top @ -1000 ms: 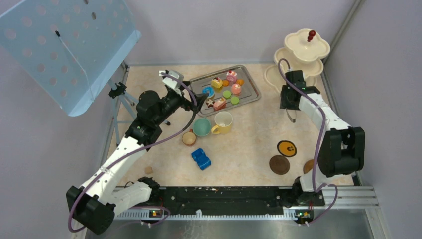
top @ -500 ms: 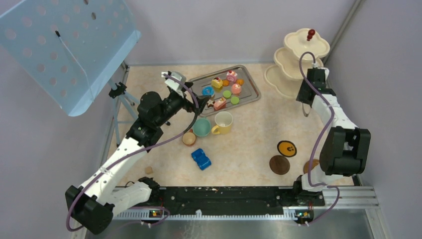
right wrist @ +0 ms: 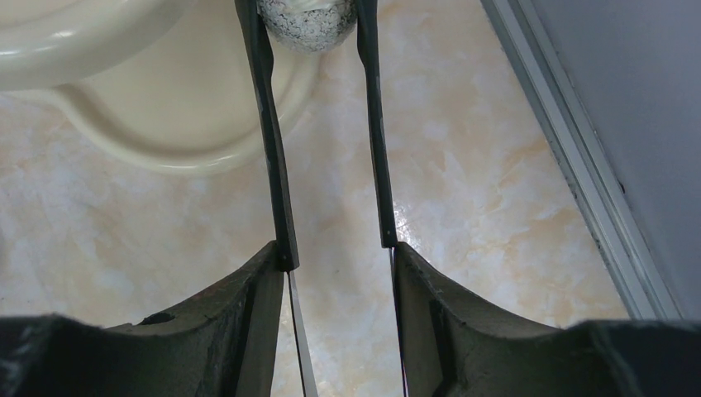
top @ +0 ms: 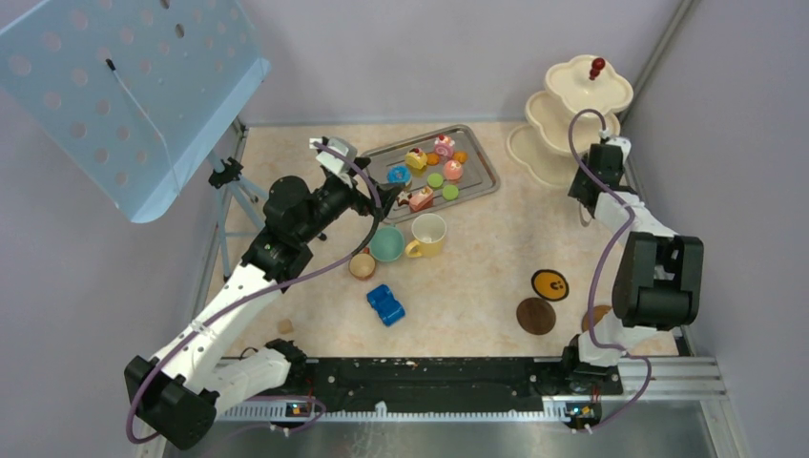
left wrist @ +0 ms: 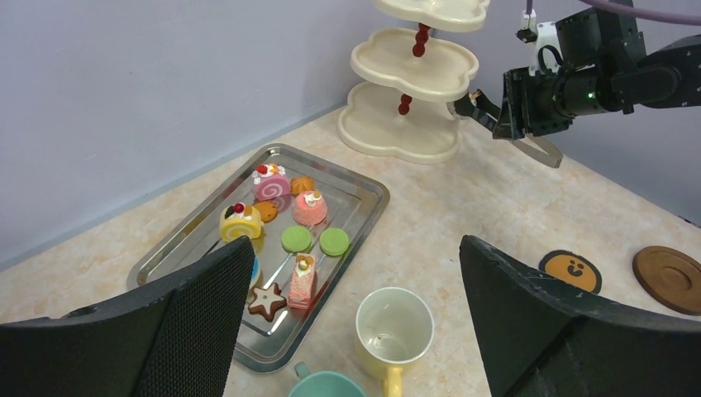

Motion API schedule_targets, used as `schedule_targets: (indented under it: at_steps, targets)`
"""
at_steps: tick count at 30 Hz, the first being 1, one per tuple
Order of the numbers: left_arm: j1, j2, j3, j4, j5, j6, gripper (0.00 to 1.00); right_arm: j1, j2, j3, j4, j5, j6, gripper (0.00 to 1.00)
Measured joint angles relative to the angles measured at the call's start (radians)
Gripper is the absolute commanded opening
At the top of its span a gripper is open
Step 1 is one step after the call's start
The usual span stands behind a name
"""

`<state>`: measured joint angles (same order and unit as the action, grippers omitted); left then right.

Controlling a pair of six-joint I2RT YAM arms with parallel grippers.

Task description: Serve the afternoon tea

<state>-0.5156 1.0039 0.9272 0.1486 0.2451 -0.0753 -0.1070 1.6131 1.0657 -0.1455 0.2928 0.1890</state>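
My right gripper [top: 587, 186] [right wrist: 337, 248] is shut on black tongs [right wrist: 269, 124]. The tongs pinch a small speckled grey-white cake [right wrist: 307, 21] over the lowest tier of the cream three-tier stand [top: 563, 110] [right wrist: 165, 116]. My left gripper [top: 377, 196] [left wrist: 355, 248] is open and empty above the yellow-and-cream mug [top: 429, 232] [left wrist: 394, 327] and the teal cup [top: 386, 244] [left wrist: 326, 385]. The small brown cup [top: 362, 264] stands beside them. The steel tray [top: 482, 181] [left wrist: 364, 207] holds several toy cakes and macarons. Brown coasters [top: 535, 316] [left wrist: 668, 277] lie at the right front.
A blue toy car [top: 385, 304] sits in front of the cups. An orange-faced coaster [top: 549, 284] lies near the brown ones. A small brown cube [top: 284, 326] lies at the left front. A blue perforated panel [top: 124, 86] on a tripod stands at the back left. Walls close in beside the stand.
My right arm has swung the tongs and cake right and back, from the stand's front to its right side. My left arm has barely moved.
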Motion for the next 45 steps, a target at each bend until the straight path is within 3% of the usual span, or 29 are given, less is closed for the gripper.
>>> schedule_targets:
  at_steps: [11, 33, 45]
  targets:
    - [-0.005, 0.003, 0.0, 0.0, 0.001, 0.0, 0.99, 0.0, 0.077, -0.047, 0.158, -0.006, -0.025, 0.3]
    - [-0.005, 0.014, 0.0, 0.0, 0.004, -0.001, 0.99, -0.001, 0.132, -0.047, 0.191, -0.062, -0.047, 0.31]
    - [-0.006, 0.014, 0.0, 0.0, 0.008, -0.002, 0.99, -0.001, 0.165, 0.005, 0.182, -0.078, -0.06, 0.46]
